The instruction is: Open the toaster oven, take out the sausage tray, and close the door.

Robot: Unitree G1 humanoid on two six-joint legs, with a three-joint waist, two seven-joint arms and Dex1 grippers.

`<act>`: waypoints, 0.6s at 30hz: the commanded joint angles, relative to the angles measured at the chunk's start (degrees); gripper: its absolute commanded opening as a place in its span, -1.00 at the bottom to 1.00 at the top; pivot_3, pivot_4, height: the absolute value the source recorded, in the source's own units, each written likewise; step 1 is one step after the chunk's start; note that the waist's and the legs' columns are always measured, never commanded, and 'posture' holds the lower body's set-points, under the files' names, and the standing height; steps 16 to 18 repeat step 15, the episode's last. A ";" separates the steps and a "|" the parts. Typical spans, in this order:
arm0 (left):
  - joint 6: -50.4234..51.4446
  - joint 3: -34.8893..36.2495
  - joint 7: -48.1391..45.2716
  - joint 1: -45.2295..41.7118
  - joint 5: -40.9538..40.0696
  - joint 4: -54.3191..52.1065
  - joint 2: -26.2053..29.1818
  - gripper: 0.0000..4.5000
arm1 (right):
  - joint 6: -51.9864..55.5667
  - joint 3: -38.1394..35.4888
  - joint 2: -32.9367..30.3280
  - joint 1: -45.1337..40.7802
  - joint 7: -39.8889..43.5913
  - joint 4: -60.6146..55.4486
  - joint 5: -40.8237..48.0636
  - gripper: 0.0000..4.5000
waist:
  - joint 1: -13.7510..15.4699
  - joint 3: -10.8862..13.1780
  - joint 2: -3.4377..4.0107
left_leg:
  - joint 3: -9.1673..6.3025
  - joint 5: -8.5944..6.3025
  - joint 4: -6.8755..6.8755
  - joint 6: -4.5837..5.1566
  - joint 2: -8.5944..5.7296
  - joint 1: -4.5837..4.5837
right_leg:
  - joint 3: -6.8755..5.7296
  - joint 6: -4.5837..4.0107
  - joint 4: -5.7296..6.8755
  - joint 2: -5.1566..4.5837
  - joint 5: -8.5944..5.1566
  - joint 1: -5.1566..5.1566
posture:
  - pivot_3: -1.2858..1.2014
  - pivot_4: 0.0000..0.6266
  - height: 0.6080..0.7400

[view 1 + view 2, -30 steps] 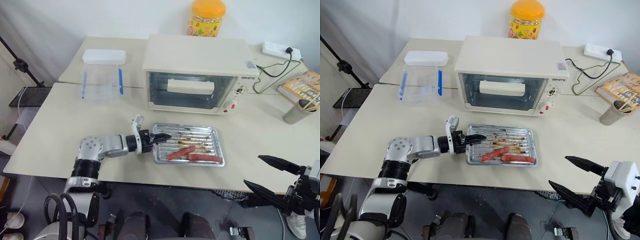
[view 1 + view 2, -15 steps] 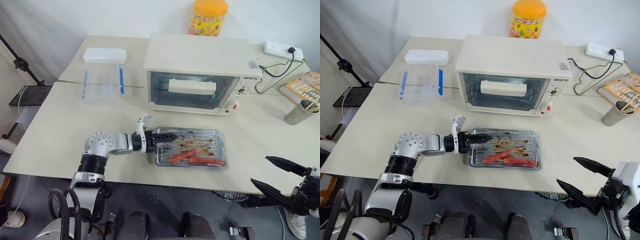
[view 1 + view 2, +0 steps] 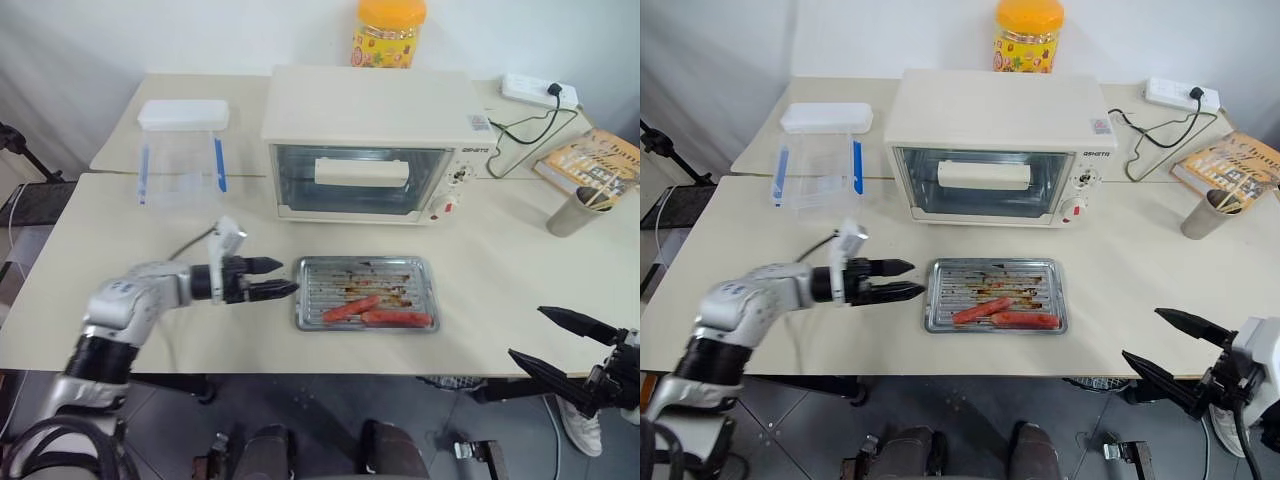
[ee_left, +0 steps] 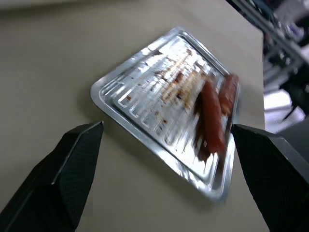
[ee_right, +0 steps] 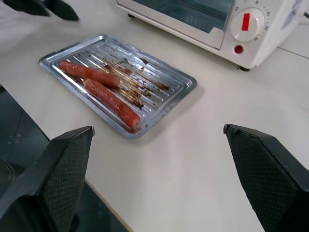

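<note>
The cream-white toaster oven (image 3: 365,110) stands at the back of the table, and its glass door (image 3: 360,180) is closed with the bar handle level. In front of it the silver sausage tray (image 3: 365,306) lies flat on the table with two sausages (image 3: 378,313) along its near side. My left gripper (image 3: 286,277) is open and level, just left of the tray's left edge and not touching it. My right gripper (image 3: 526,332) is open past the table's front edge at the right, pointing toward the tray (image 5: 116,82).
A clear plastic box with blue clips (image 3: 182,150) sits left of the oven. Behind the oven is an orange-lidded jar (image 3: 388,32). A power strip (image 3: 530,90), a book (image 3: 590,160) and a metal cup (image 3: 570,210) occupy the right side.
My left gripper opened, let go of the tray's left edge, rolled and drew back to the left. The tray stays on the table. The camera view shifted.
</note>
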 commanded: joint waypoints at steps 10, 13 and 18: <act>-28.18 14.49 -15.19 10.68 5.09 4.51 5.21 0.99 | 2.48 6.12 -3.63 -9.25 2.92 -1.33 4.07 1.00 | -0.11 0.07 0.07 | 0.25 -0.15 0.06 0.13 0.40 -0.01 | -0.01 0.01 0.08 -0.01 0.01 -0.16 | 0.03 -0.52 1.00; -29.23 15.24 -14.58 9.50 5.29 6.56 4.17 0.99 | 2.55 8.53 -3.33 -10.65 3.01 -2.67 4.11 1.00 | 0.07 0.09 0.08 | 0.31 -0.15 0.09 0.13 0.44 -0.02 | -0.03 0.02 0.14 0.00 0.01 -0.21 | 0.03 -0.52 1.00; -28.55 15.29 -14.46 8.93 4.09 6.03 3.15 0.99 | 1.45 9.74 -3.22 -10.68 3.89 -2.16 2.79 1.00 | 0.24 0.09 0.08 | 0.30 -0.17 0.15 0.16 0.42 -0.03 | -0.04 0.02 0.18 0.00 0.01 -0.21 | 0.03 -0.52 1.00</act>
